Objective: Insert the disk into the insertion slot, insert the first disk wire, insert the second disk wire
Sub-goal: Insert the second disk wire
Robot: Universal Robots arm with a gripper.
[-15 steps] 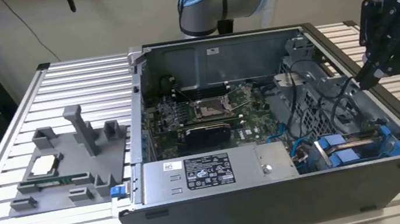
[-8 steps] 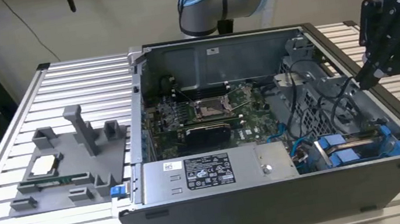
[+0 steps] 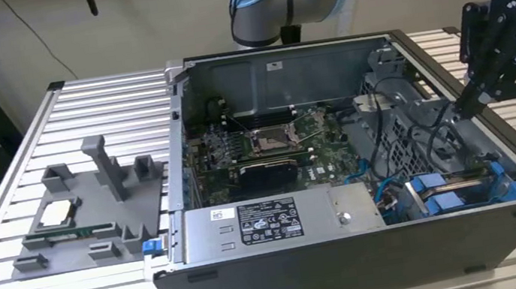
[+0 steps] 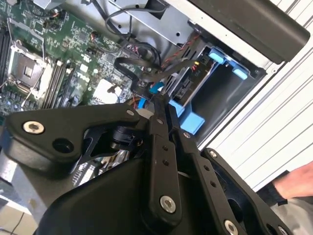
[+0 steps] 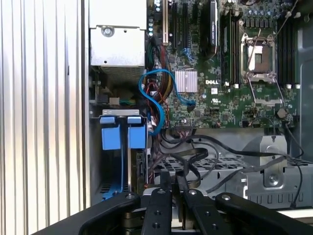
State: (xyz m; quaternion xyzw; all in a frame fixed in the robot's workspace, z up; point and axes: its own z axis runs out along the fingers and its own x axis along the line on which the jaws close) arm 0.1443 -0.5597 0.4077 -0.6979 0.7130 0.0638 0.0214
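The disk [image 3: 434, 192], in its bright blue carrier, sits inside the insertion slot [image 3: 408, 135], the grey perforated cage at the case's front corner on the exterior view's right. Its blue front tabs [image 5: 123, 135] face me in the first wrist view, and the carrier [image 4: 190, 120] appears again in the second wrist view. My black gripper [image 3: 458, 109] hangs over the cage's far end, fingers [image 5: 165, 182] pressed together. A black disk wire [image 5: 191, 157] loops up from the cage to the fingertips [image 4: 159, 102] and seems pinched there. Blue data cables [image 5: 155, 100] curl beside the bay.
The open computer case [image 3: 356, 267] lies on a slatted metal table [image 3: 80, 101]. A grey plastic fixture tray [image 3: 86, 214] stands at the exterior view's left. The motherboard [image 3: 268, 143] and power supply [image 3: 269, 222] are inside the case. A person's hand [image 4: 293, 183] rests on the table by the case.
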